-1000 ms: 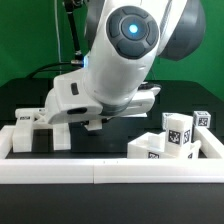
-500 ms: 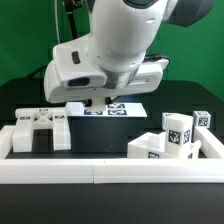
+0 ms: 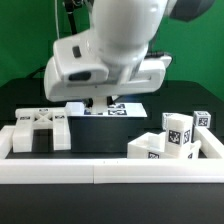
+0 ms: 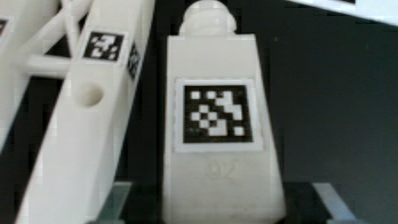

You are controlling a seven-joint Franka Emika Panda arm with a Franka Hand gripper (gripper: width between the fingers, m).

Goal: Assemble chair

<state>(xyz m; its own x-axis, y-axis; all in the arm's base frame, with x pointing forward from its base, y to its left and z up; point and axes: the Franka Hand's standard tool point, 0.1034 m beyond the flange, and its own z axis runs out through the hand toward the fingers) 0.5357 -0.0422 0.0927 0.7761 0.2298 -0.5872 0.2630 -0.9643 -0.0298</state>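
In the wrist view a chunky white chair bar (image 4: 217,110) with one square coded tag and a rounded peg at its far end runs straight out from my gripper (image 4: 221,206). The gripper is shut on the bar's near end, with a finger (image 4: 121,198) on each side. Beside it lies a longer tagged white chair part (image 4: 93,95) on the black table. In the exterior view the arm's big body hides most of the gripper (image 3: 103,100). A joined chair piece (image 3: 42,128) sits at that view's left. Loose tagged blocks (image 3: 172,140) lie at its right.
The marker board (image 3: 118,109) lies flat behind the gripper. A plain long white border rail (image 3: 100,172) runs along the front of the black table. A green backdrop stands behind.
The arm has risen, uncovering the marker board. The grip has not changed.
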